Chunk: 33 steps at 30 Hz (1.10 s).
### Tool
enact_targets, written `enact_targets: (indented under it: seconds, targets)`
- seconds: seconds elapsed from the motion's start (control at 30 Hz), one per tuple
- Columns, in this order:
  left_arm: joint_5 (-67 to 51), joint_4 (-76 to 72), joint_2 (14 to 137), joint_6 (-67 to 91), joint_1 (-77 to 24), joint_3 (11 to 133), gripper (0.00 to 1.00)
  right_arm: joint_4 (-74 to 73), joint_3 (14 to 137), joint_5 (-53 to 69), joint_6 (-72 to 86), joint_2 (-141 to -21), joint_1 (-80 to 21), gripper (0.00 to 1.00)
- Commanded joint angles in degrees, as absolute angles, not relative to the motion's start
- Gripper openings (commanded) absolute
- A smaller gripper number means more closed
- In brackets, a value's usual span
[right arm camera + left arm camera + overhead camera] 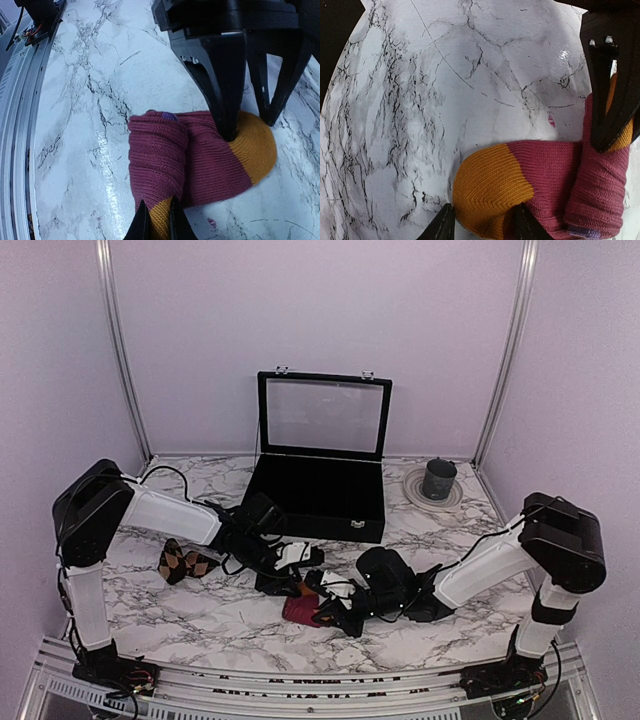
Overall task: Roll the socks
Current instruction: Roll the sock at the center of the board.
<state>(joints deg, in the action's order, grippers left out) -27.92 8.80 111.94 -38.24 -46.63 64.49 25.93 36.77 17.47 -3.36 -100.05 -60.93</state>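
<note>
The magenta-red sock [298, 610] lies near the table's middle front, partly rolled. Its rolled part [155, 155] has a purple toe tip at its far end, and an orange end [257, 145] lies flat. My left gripper [484, 227] is closing on the orange end [490, 185], still partly open, and it also shows in the right wrist view [248, 130]. My right gripper [159, 225] is shut on the roll's edge, with an orange stripe between its fingers. The dark argyle sock [180, 562] lies apart on the left, under the left arm.
A black case [320, 495] with an open glass lid stands behind the grippers. A plate [412, 488] bearing a dark cup [438, 478] is at the back right. A metal rail [300, 680] runs along the front edge.
</note>
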Motion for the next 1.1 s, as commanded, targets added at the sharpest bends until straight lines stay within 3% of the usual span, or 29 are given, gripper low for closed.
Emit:
enact_targets:
  seconds: [0.0, 0.4, 0.93, 1.07]
  targets:
    - [-23.94, 9.7, 115.09, -40.63, -47.8, 64.95, 0.41, 22.62, 39.69, 15.85, -6.46, -100.21, -62.89, 0.0]
    - [-23.51, 10.92, 116.79, -40.57, -48.06, 68.02, 0.39, 16.97, 44.03, 20.43, -5.37, -104.88, -63.59, 0.0]
    - [-29.66, 11.08, 113.38, -39.55, -47.29, 66.47, 0.4, 18.94, 37.94, 22.78, 26.97, -111.35, -54.89, 0.0]
    - [-30.09, 9.73, 112.41, -38.08, -46.87, 66.36, 0.45, 18.38, 38.59, 24.65, 30.04, -113.44, -54.85, 0.0]
